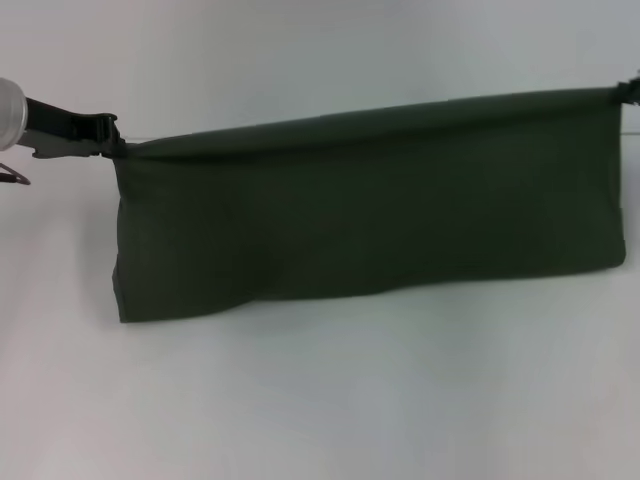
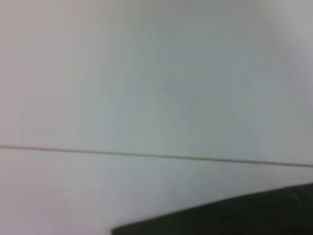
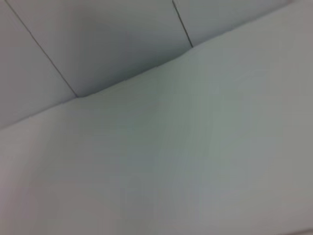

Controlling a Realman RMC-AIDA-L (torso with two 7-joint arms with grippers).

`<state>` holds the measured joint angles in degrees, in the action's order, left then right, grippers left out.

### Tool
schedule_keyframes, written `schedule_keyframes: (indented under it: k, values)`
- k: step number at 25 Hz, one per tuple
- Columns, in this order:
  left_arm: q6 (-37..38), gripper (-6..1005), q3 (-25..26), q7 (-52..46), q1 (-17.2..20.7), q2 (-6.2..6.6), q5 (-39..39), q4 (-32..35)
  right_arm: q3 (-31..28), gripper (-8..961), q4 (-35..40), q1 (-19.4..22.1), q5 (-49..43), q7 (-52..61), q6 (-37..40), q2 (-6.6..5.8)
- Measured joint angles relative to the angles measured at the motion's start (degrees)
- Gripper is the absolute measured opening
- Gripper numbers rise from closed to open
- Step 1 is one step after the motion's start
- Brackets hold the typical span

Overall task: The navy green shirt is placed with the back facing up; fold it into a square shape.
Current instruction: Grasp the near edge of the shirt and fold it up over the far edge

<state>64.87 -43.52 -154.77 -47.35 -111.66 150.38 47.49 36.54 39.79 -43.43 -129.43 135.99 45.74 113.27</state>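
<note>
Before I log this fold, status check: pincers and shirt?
Left pincer and right pincer shut on the navy green shirt's top corners. Shirt hangs as a folded band. Nothing in the way.

We see the navy green shirt [image 1: 370, 210] folded into a long dark band, top edge stretched taut, lower edge sagging.

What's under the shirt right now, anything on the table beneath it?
Only bare white table shows around the shirt, held at its top corners by the left hand and right hand. Whatever lies beneath or behind the cloth is covered.
</note>
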Motion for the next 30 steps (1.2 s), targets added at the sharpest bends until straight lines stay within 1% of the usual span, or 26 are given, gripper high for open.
schedule_keyframes:
  k: [2,5,7,10,13,18,20,25,30]
  values:
    - [-1.87,5,-0.13,-0.28,-0.14,-0.59,0.72,-0.10,3.34,-1,-1.88,-1.70,-0.12,0.05,-3.87,0.16]
    - [-4.24,6,-0.20,-0.34,-0.35,-1.16,1.15,-0.59,6.23,-1,-5.32,-4.06,-1.81,1.33,-8.51,0.18]
    - [-5.56,6,-0.35,-0.35,-0.52,-1.31,1.22,-1.35,6.88,-1,-7.35,-5.56,-3.98,2.60,-11.40,0.22]
    - [-7.38,6,-0.87,-0.35,-0.76,-1.63,1.24,-2.40,6.98,-1,-9.55,-6.71,-5.59,3.03,-14.22,0.27]
    - [-9.45,6,-1.36,-0.36,-0.82,-2.10,1.28,-2.96,7.03,0,-10.18,-6.98,-5.90,3.05,-15.56,0.34]
    - [-10.90,5,-1.40,-1.05,-1.01,-2.21,1.82,-3.49,7.07,0,-10.30,-7.44,-5.93,3.04,-16.48,0.34]
    - [-11.78,5,-1.44,-2.89,-1.27,-2.38,2.94,-3.72,7.12,0,-10.31,-7.73,-5.93,2.99,-16.71,0.31]
    - [-12.14,5,-1.49,-4.06,-1.62,-2.53,4.18,-3.81,8.37,0,-10.50,-8.57,-5.98,3.02,-17.30,0.27]
    - [-12.19,6,-1.48,-4.08,-1.70,-2.77,4.45,-3.82,9.90,0,-12.61,-9.78,-6.01,3.07,-19.15,-0.05]
